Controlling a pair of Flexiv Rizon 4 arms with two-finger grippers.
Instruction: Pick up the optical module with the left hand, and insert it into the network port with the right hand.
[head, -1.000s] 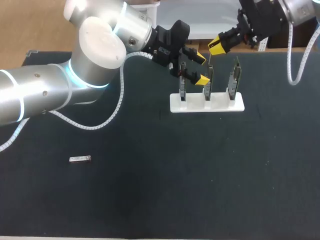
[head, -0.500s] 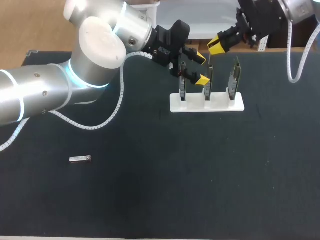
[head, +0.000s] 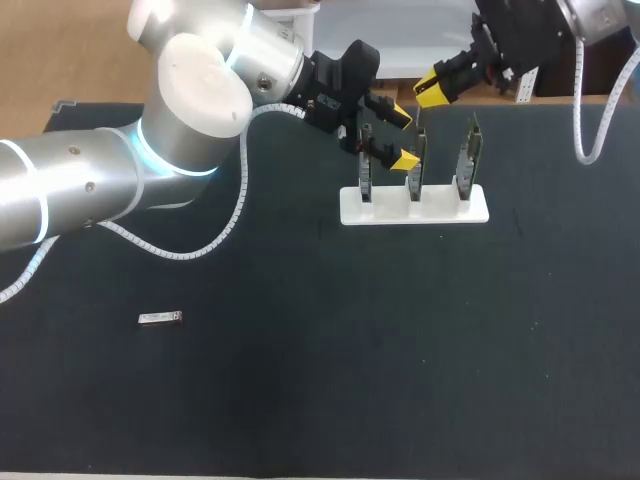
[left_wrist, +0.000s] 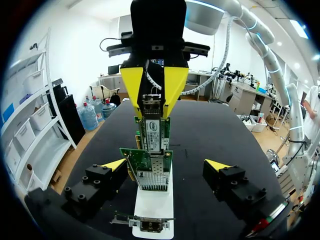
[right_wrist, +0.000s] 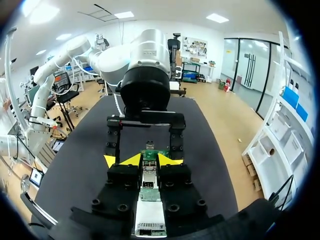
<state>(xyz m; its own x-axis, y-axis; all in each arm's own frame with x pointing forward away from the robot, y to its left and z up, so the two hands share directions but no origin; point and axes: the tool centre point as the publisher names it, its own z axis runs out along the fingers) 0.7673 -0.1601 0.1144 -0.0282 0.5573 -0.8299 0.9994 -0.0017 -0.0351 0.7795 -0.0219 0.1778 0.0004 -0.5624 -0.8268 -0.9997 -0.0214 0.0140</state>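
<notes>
At 8 o'clock on the black table (head: 330, 390): small silver rectangular optical module (head: 160, 318), flat, apart from both arms. At 1 o'clock: white holder (head: 440, 210) with three upright green circuit cards (head: 467, 155). Left gripper (head: 403, 138) released, spread wide astride the cards. Right gripper (head: 430, 92) at 12 o'clock of the holder, clenched on a small part.

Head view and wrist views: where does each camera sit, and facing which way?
Head view: above and behind, looking down on the table; both arms show, left tool and right tool near the rack.
Left wrist view: on that wrist, looking along its open tool at the rack; right tool faces it.
Right wrist view: on that wrist, looking along its tool back at the left arm.
Shared: both wrist views see the rack, from opposite ends.
</notes>
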